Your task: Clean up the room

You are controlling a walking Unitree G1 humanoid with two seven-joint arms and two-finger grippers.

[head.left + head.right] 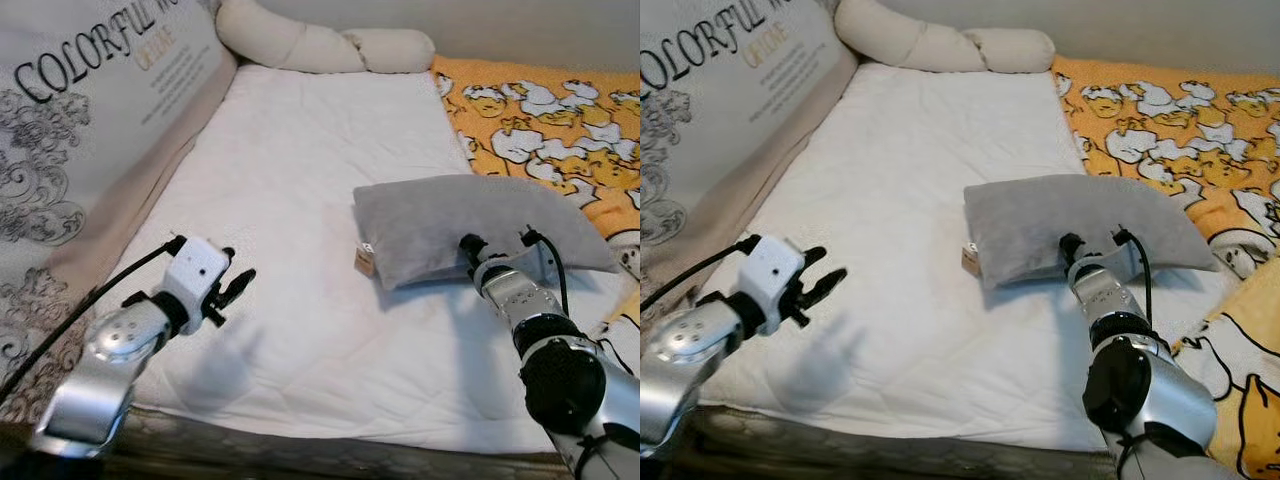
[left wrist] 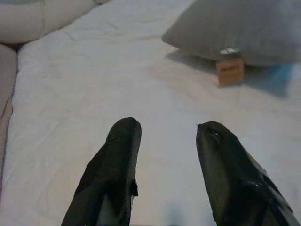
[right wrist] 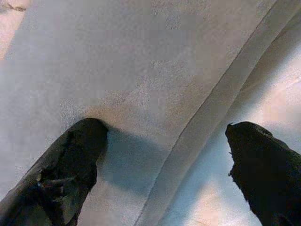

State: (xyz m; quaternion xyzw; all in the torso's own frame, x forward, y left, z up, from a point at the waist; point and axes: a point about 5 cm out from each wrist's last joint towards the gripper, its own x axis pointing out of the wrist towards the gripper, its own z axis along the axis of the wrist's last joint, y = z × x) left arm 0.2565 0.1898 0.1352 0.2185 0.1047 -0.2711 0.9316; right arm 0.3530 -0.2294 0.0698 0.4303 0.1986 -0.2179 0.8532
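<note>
A grey pillow (image 1: 470, 222) lies on the white mattress (image 1: 300, 180), right of the middle, with a small brown tag (image 1: 364, 260) at its near left corner. My right gripper (image 1: 498, 240) is at the pillow's near edge. In the right wrist view it (image 3: 167, 136) is open, one finger on the grey fabric and the other past the seam over the sheet. My left gripper (image 1: 235, 278) hovers open above the mattress at the near left, holding nothing. The left wrist view looks past its fingers (image 2: 122, 141) toward the pillow (image 2: 244, 28) and tag (image 2: 230, 70).
An orange blanket with white cartoon figures (image 1: 540, 120) covers the right side. A cream bolster (image 1: 320, 45) lies along the far end. A padded bumper with lettering (image 1: 90, 120) walls the left side. The mattress's front edge (image 1: 330, 435) runs just below my arms.
</note>
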